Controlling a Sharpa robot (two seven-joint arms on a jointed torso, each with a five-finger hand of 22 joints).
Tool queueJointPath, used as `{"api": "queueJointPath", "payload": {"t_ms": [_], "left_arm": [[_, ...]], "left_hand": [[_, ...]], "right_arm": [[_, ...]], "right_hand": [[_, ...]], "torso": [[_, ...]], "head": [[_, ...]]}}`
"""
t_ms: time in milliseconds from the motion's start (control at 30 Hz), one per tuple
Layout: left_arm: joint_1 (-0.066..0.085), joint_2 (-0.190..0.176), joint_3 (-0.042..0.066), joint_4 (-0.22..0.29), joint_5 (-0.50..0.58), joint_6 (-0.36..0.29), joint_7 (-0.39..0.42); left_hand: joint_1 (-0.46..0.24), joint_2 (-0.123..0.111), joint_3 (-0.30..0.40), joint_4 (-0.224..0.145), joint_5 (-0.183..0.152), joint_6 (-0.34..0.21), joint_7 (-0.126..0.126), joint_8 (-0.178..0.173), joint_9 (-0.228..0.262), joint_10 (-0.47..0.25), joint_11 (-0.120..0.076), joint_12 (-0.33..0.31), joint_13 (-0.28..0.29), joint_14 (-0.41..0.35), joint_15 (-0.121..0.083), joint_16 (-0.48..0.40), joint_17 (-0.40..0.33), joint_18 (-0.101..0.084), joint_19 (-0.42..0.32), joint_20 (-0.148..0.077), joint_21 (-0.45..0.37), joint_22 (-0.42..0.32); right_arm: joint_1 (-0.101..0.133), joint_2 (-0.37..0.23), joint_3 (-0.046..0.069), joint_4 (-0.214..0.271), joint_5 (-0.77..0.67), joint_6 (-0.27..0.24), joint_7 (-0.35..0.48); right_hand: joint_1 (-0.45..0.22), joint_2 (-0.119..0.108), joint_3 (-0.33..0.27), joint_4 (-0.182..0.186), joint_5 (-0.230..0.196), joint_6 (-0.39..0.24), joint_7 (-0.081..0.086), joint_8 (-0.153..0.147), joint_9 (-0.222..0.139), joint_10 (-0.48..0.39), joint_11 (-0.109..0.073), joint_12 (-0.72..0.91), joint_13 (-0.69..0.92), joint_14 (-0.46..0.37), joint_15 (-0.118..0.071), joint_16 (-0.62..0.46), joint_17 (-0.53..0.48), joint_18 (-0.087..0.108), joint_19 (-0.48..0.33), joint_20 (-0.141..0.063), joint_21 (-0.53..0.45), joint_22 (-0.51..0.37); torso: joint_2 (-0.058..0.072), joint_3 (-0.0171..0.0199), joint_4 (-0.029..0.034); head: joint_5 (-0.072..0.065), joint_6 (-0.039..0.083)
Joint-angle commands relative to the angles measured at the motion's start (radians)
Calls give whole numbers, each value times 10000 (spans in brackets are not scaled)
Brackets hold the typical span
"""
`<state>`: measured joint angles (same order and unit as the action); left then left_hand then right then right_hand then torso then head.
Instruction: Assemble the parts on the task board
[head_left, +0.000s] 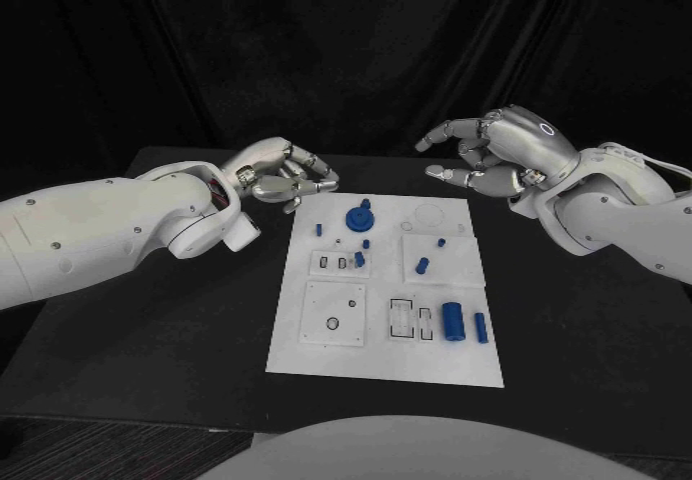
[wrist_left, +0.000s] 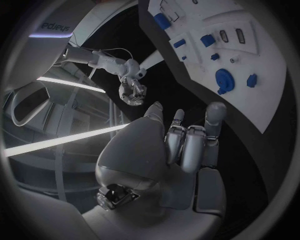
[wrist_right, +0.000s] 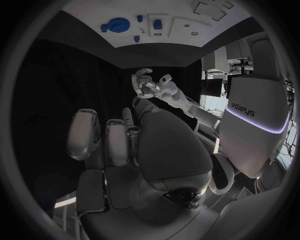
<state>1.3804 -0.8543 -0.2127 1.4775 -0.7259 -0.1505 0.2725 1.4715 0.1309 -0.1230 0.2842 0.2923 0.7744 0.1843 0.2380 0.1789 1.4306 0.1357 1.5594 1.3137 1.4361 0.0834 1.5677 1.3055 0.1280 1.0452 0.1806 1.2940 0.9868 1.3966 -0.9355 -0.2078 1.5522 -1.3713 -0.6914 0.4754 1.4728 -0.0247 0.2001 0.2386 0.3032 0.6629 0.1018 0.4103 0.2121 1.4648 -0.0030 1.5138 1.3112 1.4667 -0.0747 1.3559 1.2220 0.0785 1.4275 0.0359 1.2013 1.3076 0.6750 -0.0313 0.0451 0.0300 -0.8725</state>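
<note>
1. Left hand (head_left: 284, 173) hangs off the task board's (head_left: 387, 290) 11 o'clock corner, fingers curled in, holding nothing.
2. Right hand (head_left: 498, 150) at 1 o'clock, fingers loosely spread, empty.
3. Blue parts (head_left: 451, 321) lie on the board.

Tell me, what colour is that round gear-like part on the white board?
Blue, clearest in the head view.

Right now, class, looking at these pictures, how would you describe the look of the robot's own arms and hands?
Both arms are smooth white shells dotted with small dark screws. The left hand and right hand are silver metal with many jointed fingers and rounded backs. A ring marking sits on the back of the right hand, and a thin white cable loops beside the right arm near the wrist.
</note>
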Motion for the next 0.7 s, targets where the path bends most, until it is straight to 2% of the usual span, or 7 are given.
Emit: {"api": "queueJointPath", "payload": {"t_ms": [33, 200, 400, 467, 533, 567, 700], "left_arm": [[34, 117, 13, 35, -1412, 680, -2083], [44, 223, 14, 137, -1524, 1202, -2973], [77, 331, 16, 273, -1583, 1745, -3456], [85, 398, 16, 262, -1846, 1798, -3202], [90, 471, 15, 239, -2377, 1847, -2828], [92, 507, 15, 241, -2781, 1873, -2623], [121, 569, 15, 322, -3617, 2206, -2412]], "left_hand": [[-345, 65, -119, 37, -198, 277, -108, 616, 375, 1402, -234, 114, 2571, 1347, -105, 31, 2653, -269, 1195, -1, 1105, 1686], [-944, 203, -294, 30, -572, 309, -315, 1246, 890, 1402, -478, 114, 2571, 1347, -356, 31, 2653, -595, 2744, -201, 1925, 3282], [-1234, 286, -402, 35, -845, 41, -315, 1438, 1151, 1402, -476, 114, 2571, 1347, -406, 31, 2653, -421, 2002, -262, 1581, 2618], [-872, 307, -246, 0, -810, -624, -71, 1127, 1085, -1678, -251, -1157, 394, -712, -172, -351, 965, 190, -1409, -119, -246, -173], [-585, 240, -117, -6, -831, -700, 22, 974, 1006, -2869, -125, -1689, -236, -1982, -10, -673, 188, 319, -2686, -1, -1093, -948], [-361, 158, -27, 12, -841, -727, 26, 899, 964, -5089, -56, -2801, -1526, -4224, 41, -1327, -1196, 354, -3601, 81, -1788, -1414], [-75, 11, 96, -52, -1296, -781, -40, 855, 945, -6208, -80, -3336, -2089, -5509, 108, -1703, -1753, 358, -3991, 104, -2253, -1449]], "right_arm": [[-140, -150, 2, 53, -92, -419, 116], [-350, -258, 2, 9, -111, -253, -94], [-541, -167, 1, -121, -119, 87, -322], [-576, -109, 1, -172, -120, 224, -390], [-602, -50, 1, -223, -121, 330, -374], [-618, -22, 1, -242, -121, 374, -336], [-677, 28, 1, -261, -121, 464, -230]], "right_hand": [[44, 17, 4, 43, 66, 38, -4, 43, -16, 168, 7, -47, 1231, 351, 49, -68, -53, 56, -22, 42, -64, 998], [19, 8, 8, 87, 82, -59, 18, 16, -67, 117, 22, -88, 1147, 331, 58, -144, -158, 76, -54, 45, -165, 962], [-29, 25, 8, 146, 68, -105, 40, 10, -101, 85, 39, -114, 1095, 317, 68, -196, -225, 93, -81, 49, -252, 929], [-34, 27, 8, 153, 66, -109, 41, 10, -104, 81, 40, -118, 1088, 316, 69, -200, -230, 93, -82, 50, -256, 928], [-53, 32, 6, 173, 55, -114, 44, 13, -115, 54, 44, -138, 1046, 306, 72, -236, -279, 106, -105, 52, -321, 902], [-61, 47, 12, 188, 44, -95, 34, 28, -119, 37, 43, -152, 1018, 296, 74, -266, -320, 109, -110, 54, -339, 895], [-47, 58, 29, 188, 41, -77, -5, 48, -130, 33, 25, -157, 1012, 294, 69, -275, -321, 111, -113, 55, -356, 891]], "torso": [[-102, 81, -151], [-222, 228, -363], [-312, 263, -450], [-351, 320, -462], [-371, 355, -474], [-391, 386, -484], [-429, 458, -505]], "head": [[62, -2], [270, -2], [318, -2], [298, -2], [272, -2], [252, -2], [197, -2]]}}
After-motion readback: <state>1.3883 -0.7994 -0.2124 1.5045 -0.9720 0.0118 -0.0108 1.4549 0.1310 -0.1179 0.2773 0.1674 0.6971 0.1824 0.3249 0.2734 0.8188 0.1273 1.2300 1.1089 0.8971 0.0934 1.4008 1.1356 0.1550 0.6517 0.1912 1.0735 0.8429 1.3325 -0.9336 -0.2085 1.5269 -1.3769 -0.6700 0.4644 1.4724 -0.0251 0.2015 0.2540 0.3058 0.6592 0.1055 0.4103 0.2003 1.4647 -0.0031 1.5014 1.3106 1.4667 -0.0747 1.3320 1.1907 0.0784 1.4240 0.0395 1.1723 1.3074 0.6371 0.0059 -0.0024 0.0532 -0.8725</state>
